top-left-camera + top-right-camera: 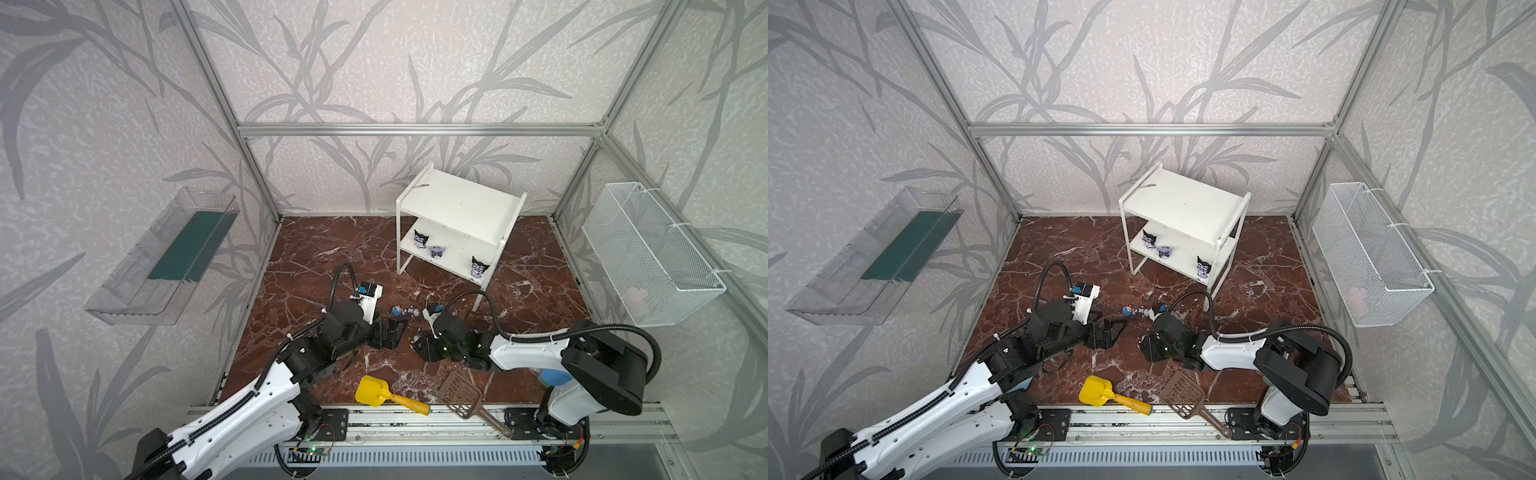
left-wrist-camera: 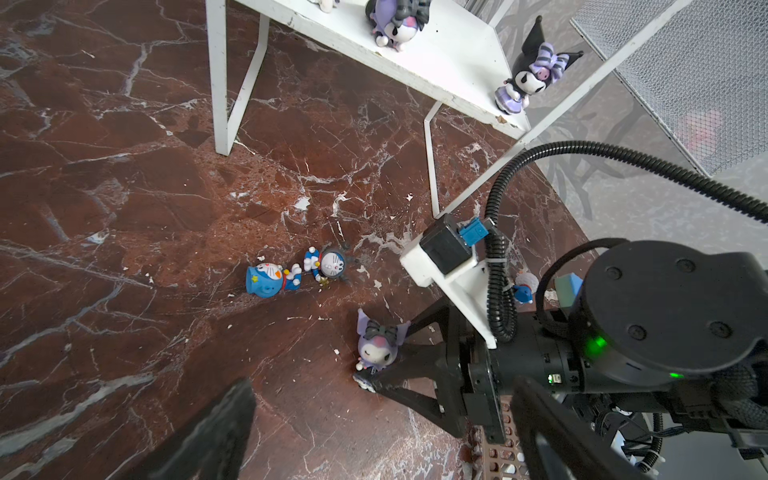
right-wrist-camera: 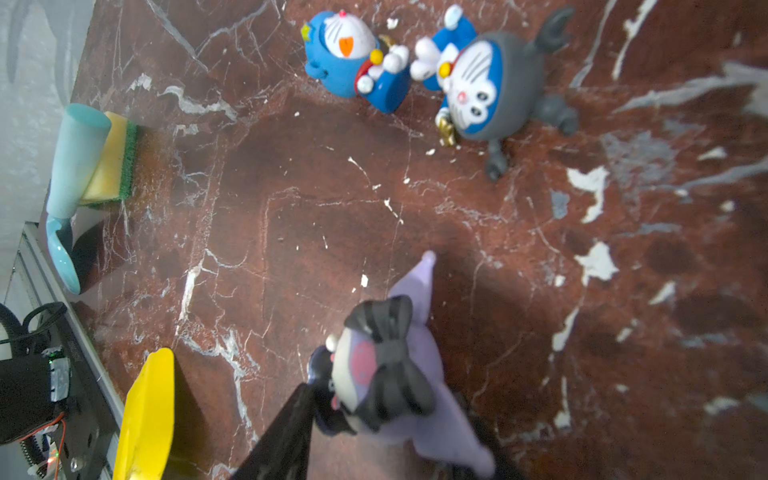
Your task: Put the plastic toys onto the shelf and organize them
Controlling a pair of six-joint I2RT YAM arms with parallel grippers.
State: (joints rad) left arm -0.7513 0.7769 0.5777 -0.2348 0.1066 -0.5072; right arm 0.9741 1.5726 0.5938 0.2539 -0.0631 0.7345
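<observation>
The white shelf [image 1: 457,199] [image 1: 1183,203] stands at the back, with three black-and-purple toys on its lower tier [image 1: 420,240] [image 1: 436,252] [image 1: 478,267]. Two blue toys [image 2: 268,280] [image 2: 328,264] lie on the brown marble floor between the arms. A purple toy [image 2: 376,349] [image 3: 386,374] sits between the fingers of my right gripper [image 2: 388,353] [image 1: 417,347]. One finger touches its feet, and the grip itself is unclear. My left gripper [image 1: 397,330] [image 2: 380,390] stands wide open just left of it, holding nothing. Another small blue-and-white toy [image 2: 524,287] shows behind the right wrist.
A yellow scoop [image 1: 374,390] and a brown slotted scoop [image 1: 461,399] lie at the front edge. A wire basket [image 1: 648,253] hangs on the right wall and a clear tray [image 1: 166,253] on the left. A sponge and a teal scoop lie by the wall.
</observation>
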